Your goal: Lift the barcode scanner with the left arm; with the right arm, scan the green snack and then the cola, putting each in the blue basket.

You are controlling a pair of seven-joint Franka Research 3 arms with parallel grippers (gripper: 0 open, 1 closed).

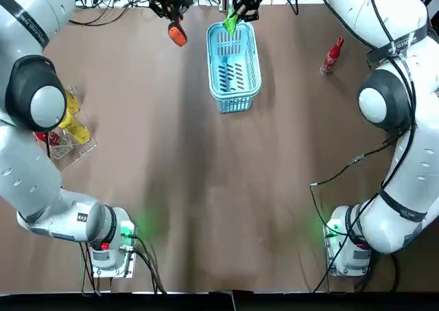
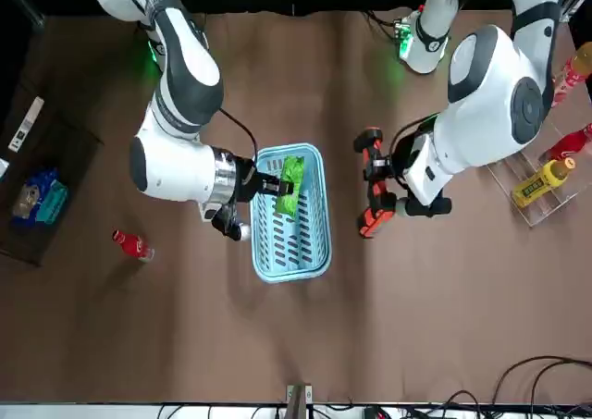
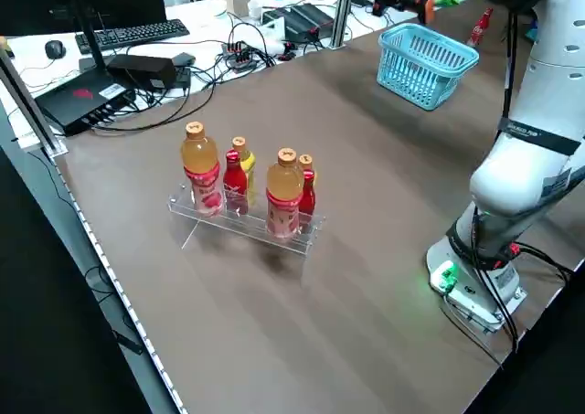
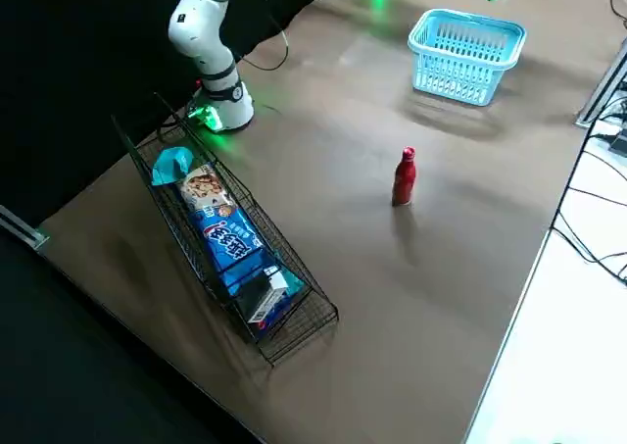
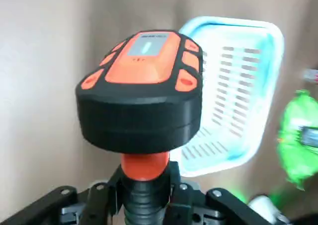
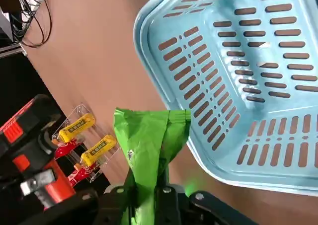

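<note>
My left gripper (image 2: 387,186) is shut on the orange and black barcode scanner (image 2: 372,197), held above the table left of the blue basket (image 1: 234,64). The scanner's head (image 5: 141,88) is in the middle of the left wrist view. My right gripper (image 2: 262,184) is shut on the green snack (image 2: 289,186) and holds it over the far end of the basket. In the right wrist view the snack (image 6: 147,150) hangs above the basket's rim (image 6: 164,93). The red cola bottle (image 1: 332,55) stands upright on the table to the right of the basket.
A clear rack with several drink bottles (image 3: 247,190) stands on the left side of the table. A wire rack of snack packs (image 4: 227,243) sits off the right side. Cables and equipment (image 3: 137,58) lie past the far edge.
</note>
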